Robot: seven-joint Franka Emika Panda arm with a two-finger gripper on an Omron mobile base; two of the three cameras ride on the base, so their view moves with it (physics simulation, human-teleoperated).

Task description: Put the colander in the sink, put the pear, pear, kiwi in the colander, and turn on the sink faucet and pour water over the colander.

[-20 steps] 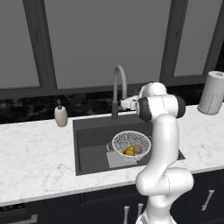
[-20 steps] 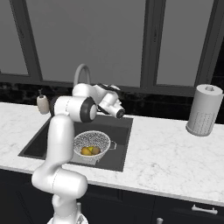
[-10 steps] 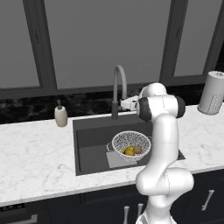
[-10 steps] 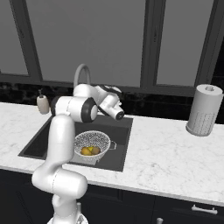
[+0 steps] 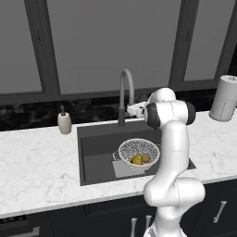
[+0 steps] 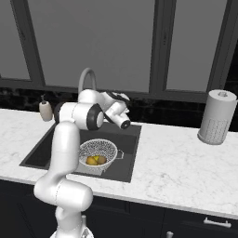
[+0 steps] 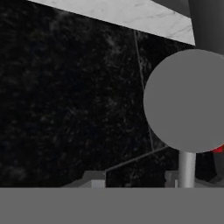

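The white mesh colander (image 5: pixel 139 152) (image 6: pixel 97 151) sits in the dark sink (image 5: pixel 96 144) (image 6: pixel 128 145). Inside it lie yellow pear fruit (image 5: pixel 135 160) (image 6: pixel 91 161) and the brown kiwi (image 5: pixel 146 158) (image 6: pixel 102 160). My gripper (image 5: pixel 131 109) (image 7: pixel 133 179) is up at the tall grey sink faucet (image 5: pixel 126 90) (image 6: pixel 87 78), right of its stem. In the hand view the fingertips (image 7: pixel 93 177) stand apart with dark backsplash between them. A round grey faucet part (image 7: pixel 191 100) on a thin stem is just past the right tip. No water shows at the spout.
A beige soap dispenser (image 5: pixel 64 122) (image 6: pixel 45 110) stands left of the sink on the white marble counter (image 5: pixel 32 157) (image 6: pixel 181 162). A paper towel roll (image 5: pixel 224 98) (image 6: pixel 214 117) stands at the far right. Dark windows rise behind the counter.
The arm and hand have stayed by the faucet; the colander and its fruit lie as before.
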